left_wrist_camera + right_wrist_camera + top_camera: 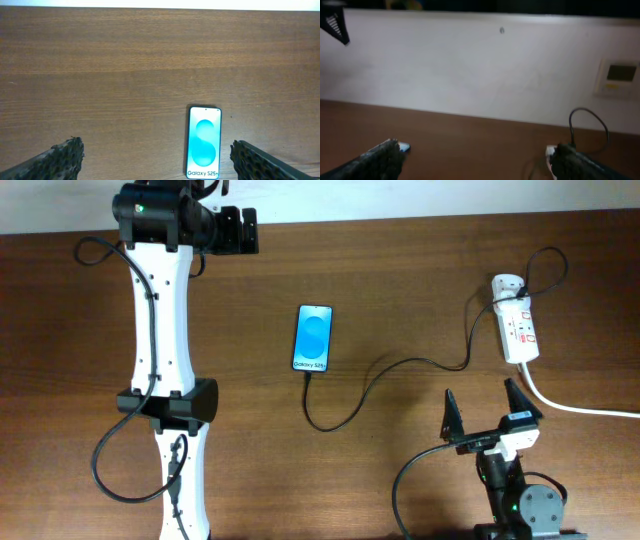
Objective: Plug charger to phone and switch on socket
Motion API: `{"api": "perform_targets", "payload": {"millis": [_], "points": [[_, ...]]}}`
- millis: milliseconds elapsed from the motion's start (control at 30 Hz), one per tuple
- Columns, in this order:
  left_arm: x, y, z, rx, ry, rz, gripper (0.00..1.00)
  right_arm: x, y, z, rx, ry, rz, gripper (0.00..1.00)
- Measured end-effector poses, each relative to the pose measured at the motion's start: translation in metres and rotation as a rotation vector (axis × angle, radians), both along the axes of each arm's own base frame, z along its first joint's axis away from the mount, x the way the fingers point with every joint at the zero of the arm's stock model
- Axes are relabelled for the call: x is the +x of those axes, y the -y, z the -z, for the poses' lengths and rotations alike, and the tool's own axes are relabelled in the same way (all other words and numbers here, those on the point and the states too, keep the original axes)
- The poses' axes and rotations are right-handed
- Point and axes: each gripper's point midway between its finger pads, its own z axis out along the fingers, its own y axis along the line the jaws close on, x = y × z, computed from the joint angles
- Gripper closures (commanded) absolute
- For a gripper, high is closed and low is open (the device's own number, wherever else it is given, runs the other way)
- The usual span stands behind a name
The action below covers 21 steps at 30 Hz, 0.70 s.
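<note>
**Both end effectors wide apart above a table with a phone, cable and power strip**

A dark wooden table (400, 260) is seen from above and from both wrists. The right end effector (480, 395) sits near the table's front edge with its two black fingers spread far apart. A phone (313, 338) with a bright blue screen lies flat, ahead of it and well off to its left. A white power strip (518, 330) with small red switches lies ahead and slightly to its right. A white adapter (505, 285) sits at the strip's far end. A thin black charger cable (370, 380) runs from there, passes in front of the right end effector and curls up to the phone's near edge. Whether the plug is seated cannot be told. A thick white cord (580, 408) leaves the strip to the right.

The left end effector (156, 147) also has its fingers wide apart. In its wrist view the phone (204, 142) lies just ahead, nearer the right finger. The right wrist view is blurred.
</note>
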Motion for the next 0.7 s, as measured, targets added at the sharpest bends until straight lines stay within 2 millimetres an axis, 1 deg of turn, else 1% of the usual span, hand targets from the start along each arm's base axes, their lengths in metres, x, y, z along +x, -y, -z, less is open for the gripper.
{"api": "perform_targets", "payload": {"millis": [100, 200, 700], "points": [[0.0, 0.0, 0.0, 0.0, -0.001, 0.0, 0.01, 0.003, 0.002, 0.031, -0.002, -0.127, 0.014, 0.02], [0.0, 0.0, 0.0, 0.0, 0.0, 0.0, 0.01, 0.003, 0.005, 0.052, -0.001, -0.211, 0.03, 0.01], [0.0, 0.0, 0.0, 0.0, -0.001, 0.0, 0.01, 0.003, 0.01, 0.053, 0.0, -0.215, 0.06, 0.02]]}}
